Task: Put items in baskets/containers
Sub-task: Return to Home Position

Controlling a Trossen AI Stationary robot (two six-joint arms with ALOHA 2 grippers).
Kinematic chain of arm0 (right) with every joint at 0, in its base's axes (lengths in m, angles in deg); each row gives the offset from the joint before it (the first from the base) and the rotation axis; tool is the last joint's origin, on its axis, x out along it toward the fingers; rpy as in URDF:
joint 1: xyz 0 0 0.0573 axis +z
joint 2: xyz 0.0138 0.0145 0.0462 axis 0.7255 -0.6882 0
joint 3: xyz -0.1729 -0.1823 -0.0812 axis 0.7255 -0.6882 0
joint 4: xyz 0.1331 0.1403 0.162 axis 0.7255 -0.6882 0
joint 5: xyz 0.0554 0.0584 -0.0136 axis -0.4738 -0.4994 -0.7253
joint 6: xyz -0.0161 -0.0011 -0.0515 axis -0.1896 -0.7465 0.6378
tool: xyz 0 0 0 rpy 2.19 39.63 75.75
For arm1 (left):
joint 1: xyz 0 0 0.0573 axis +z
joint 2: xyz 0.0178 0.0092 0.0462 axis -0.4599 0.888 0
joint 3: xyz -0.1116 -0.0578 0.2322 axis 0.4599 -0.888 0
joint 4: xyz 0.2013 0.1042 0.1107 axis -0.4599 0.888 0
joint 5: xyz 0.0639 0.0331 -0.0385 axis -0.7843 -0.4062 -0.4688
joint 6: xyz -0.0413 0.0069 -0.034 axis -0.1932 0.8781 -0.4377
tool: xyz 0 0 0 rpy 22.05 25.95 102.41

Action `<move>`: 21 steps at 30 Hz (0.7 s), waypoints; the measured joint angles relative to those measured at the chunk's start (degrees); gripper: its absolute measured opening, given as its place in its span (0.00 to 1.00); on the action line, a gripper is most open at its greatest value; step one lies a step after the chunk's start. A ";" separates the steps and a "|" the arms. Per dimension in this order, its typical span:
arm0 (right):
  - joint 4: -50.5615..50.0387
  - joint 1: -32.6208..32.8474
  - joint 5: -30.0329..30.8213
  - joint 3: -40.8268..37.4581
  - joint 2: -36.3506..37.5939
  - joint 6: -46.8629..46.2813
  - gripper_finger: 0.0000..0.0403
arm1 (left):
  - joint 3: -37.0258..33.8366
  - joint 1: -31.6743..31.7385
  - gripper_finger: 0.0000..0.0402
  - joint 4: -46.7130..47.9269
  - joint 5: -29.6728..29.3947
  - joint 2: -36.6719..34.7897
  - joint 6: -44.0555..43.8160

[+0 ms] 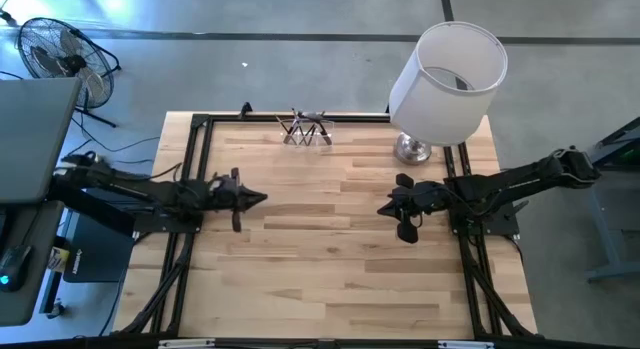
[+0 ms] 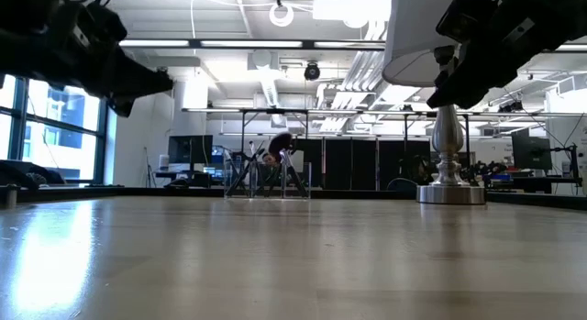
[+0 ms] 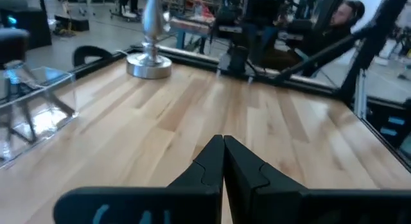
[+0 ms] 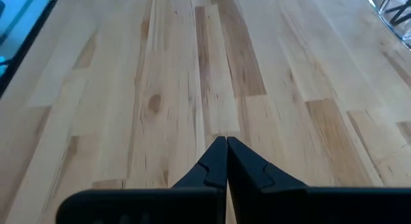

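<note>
The clear plastic holder (image 1: 307,130) stands near the table's far edge, left of the lamp, with several slim dark brushes standing in it and leaning outward. It shows small in the low view as the holder (image 2: 269,173), one brush with a round brown head above it, and at the left wrist view's edge as the holder (image 3: 29,108). My left gripper (image 1: 262,198) hovers shut above the table's left middle, tips (image 3: 223,142) together. My right gripper (image 1: 384,209) hovers shut above the right middle, tips (image 4: 226,142) together. Neither holds anything.
A lamp with a big white shade (image 1: 447,71) and a silver base (image 1: 411,149) stands at the far right corner, close behind my right arm. A black frame (image 1: 200,124) runs along the table's edges. Bare wood (image 1: 320,259) lies between and before the grippers.
</note>
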 joint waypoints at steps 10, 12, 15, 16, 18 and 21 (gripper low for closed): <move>-0.32 0.00 0.12 0.00 0.04 -0.88 0.00 | -3.61 9.55 0.00 0.35 7.19 -10.08 5.03; -0.34 -0.02 0.22 0.00 0.04 -1.53 0.00 | -3.63 9.65 0.00 1.49 7.17 -12.15 5.92; -0.35 -0.02 0.21 0.00 0.04 -1.68 0.00 | -3.71 9.57 0.00 5.42 7.40 -15.46 5.67; -0.37 -0.02 0.21 0.00 0.04 -1.68 0.00 | -3.72 9.57 0.00 7.02 7.48 -16.60 5.39; -0.35 -0.02 0.23 0.00 0.04 -1.68 0.00 | -3.73 9.57 0.00 9.38 7.59 -18.87 4.98; -0.37 -0.02 0.24 0.00 0.04 -1.61 0.00 | -3.77 9.57 0.00 11.03 8.24 -22.40 5.89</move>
